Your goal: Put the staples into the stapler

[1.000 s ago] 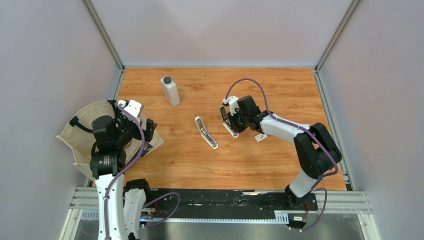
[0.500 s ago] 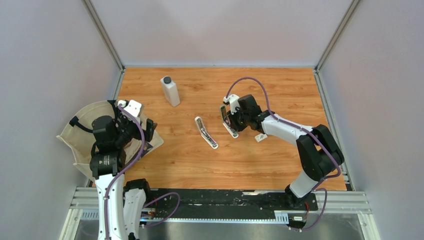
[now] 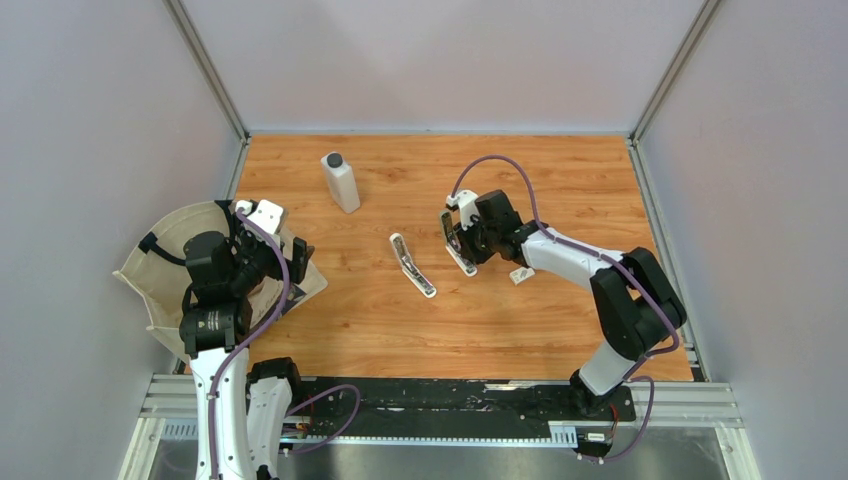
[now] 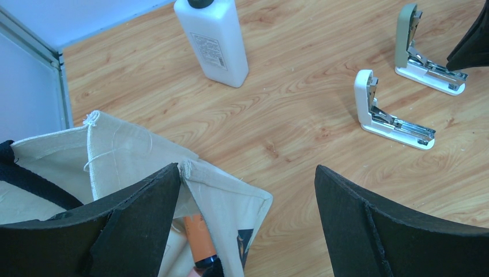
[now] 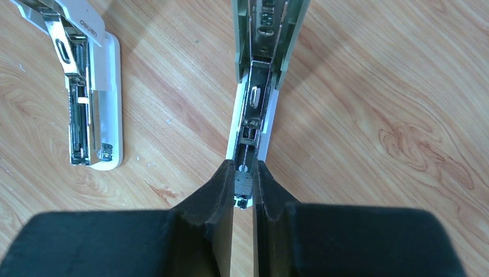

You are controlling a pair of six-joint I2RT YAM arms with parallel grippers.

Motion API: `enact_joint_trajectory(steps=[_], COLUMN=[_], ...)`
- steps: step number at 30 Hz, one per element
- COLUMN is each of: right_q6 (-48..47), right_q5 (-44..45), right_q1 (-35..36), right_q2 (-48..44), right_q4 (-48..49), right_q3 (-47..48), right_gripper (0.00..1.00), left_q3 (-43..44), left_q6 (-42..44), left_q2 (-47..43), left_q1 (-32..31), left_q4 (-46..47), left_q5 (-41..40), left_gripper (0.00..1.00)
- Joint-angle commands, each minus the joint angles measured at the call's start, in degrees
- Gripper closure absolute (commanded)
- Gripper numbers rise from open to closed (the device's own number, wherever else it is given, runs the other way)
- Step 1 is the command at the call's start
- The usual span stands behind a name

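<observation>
My right gripper point(image 5: 243, 173) is shut on a short grey strip of staples point(image 5: 243, 186). It holds the strip right over the near end of the open magazine of the green stapler point(image 5: 256, 86), which lies opened out on the table point(image 3: 457, 248). A second, white stapler point(image 5: 86, 98) lies open to its left, also seen in the top view point(image 3: 412, 266). A tiny white staples box point(image 3: 521, 274) lies on the wood just right of my right gripper point(image 3: 458, 238). My left gripper point(image 4: 247, 170) is open and empty, hovering over the edge of a cloth bag point(image 4: 132, 150).
A white bottle with a black cap point(image 3: 340, 182) stands at the back left, also in the left wrist view point(image 4: 212, 37). The beige cloth bag point(image 3: 170, 262) lies at the left table edge with an orange marker point(image 4: 199, 236) inside. Grey walls enclose the wooden table point(image 3: 560, 330).
The right arm's elbow and cable have shifted very slightly. The gripper stays at the green stapler. The left arm has not moved.
</observation>
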Motion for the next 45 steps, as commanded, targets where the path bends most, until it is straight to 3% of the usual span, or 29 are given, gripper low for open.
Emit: enact_joint_trajectory(steps=[1, 45], right_q6=[0.43, 0.96], right_q5=[-0.7, 0.79], right_q1=[0.27, 0.36], right_q2=[0.9, 0.11], right_q4=[0.63, 1.15], right_q3=[1.41, 1.24], right_gripper=[0.85, 0.87], left_q3=[-1.15, -1.32], left_q6=[-0.34, -0.26], left_q2=[0.19, 0.11], left_q1=[0.69, 0.69], left_q4=[-3.29, -3.2], left_q5=[0.66, 0.57], left_gripper=[0.06, 0.06])
